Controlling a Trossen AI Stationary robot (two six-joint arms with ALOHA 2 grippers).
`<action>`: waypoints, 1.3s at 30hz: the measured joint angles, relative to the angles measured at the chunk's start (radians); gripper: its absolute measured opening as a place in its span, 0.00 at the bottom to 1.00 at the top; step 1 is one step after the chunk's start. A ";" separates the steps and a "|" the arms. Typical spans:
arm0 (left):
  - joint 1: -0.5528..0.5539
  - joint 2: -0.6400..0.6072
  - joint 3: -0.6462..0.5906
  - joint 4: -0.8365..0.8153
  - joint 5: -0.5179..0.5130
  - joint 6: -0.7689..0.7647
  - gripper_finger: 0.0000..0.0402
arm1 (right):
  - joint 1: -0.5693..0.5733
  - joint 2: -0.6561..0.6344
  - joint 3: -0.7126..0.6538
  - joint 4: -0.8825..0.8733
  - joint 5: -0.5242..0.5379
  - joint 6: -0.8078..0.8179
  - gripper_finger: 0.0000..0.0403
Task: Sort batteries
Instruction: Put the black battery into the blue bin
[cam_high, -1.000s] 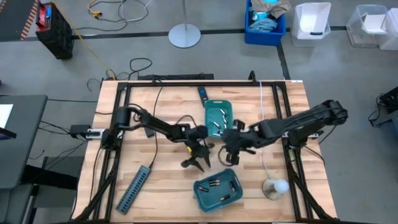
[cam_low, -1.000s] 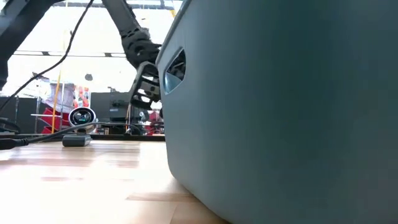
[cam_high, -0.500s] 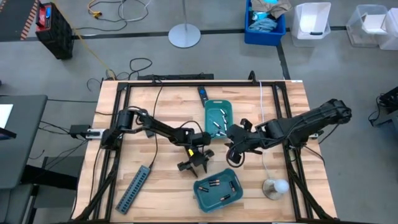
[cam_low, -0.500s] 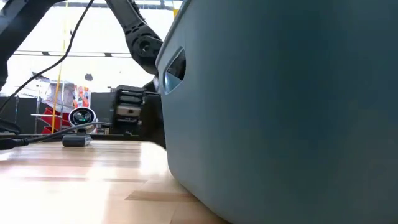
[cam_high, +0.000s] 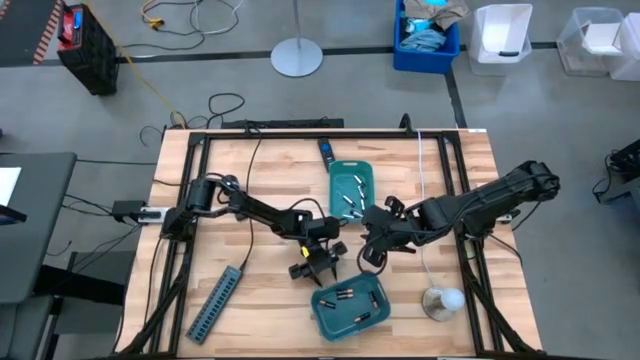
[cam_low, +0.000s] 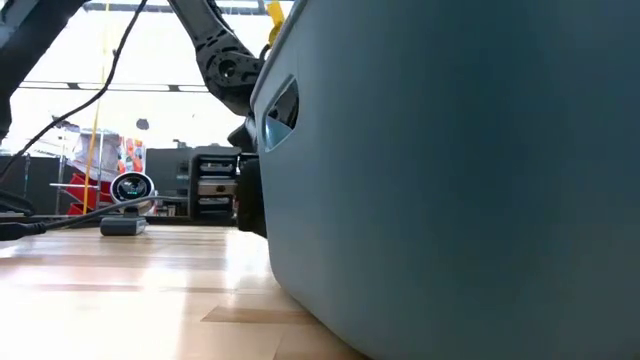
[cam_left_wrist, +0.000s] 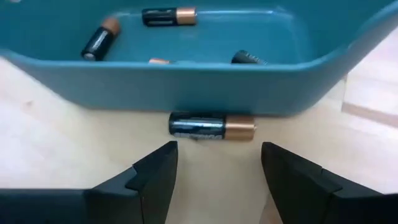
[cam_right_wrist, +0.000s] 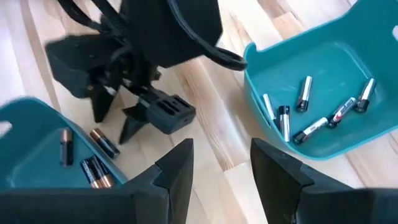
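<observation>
A black-and-copper battery (cam_left_wrist: 211, 126) lies on its side on the wood, against the outer wall of the near teal tray (cam_left_wrist: 186, 84) (cam_high: 322, 318). That tray holds several batteries (cam_left_wrist: 168, 15) of the same kind. My left gripper (cam_left_wrist: 214, 171) (cam_high: 318, 264) is low over the table just short of the loose battery, open, with nothing between its fingers. My right gripper (cam_right_wrist: 224, 165) (cam_high: 374, 252) hovers open and empty between the two trays. The far teal tray (cam_right_wrist: 277, 78) (cam_high: 368, 170) holds several slim silvery batteries (cam_right_wrist: 305, 93).
A grey power strip (cam_high: 215, 303) lies near the table's front left. A white round object (cam_high: 443, 298) with a cord sits at the front right. A flat dark bar (cam_high: 327, 152) lies beyond the far tray. The near tray's wall (cam_low: 450, 180) fills most of the low view.
My left gripper has come down and moved toward the table's near edge, up to the near tray, and its wrist has rolled. In the low view it has dropped from well above the table to just over it beside the tray wall.
</observation>
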 joint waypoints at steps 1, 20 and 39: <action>0.000 0.000 0.000 0.000 0.000 0.000 0.57 | 0.003 0.001 0.000 0.004 0.000 0.013 0.44; -0.045 0.000 0.000 0.051 -0.023 0.028 0.66 | 0.018 0.002 0.000 -0.035 0.004 0.073 0.36; -0.062 0.026 0.000 0.093 -0.053 -0.022 0.66 | 0.018 0.002 0.000 -0.055 0.005 0.143 0.34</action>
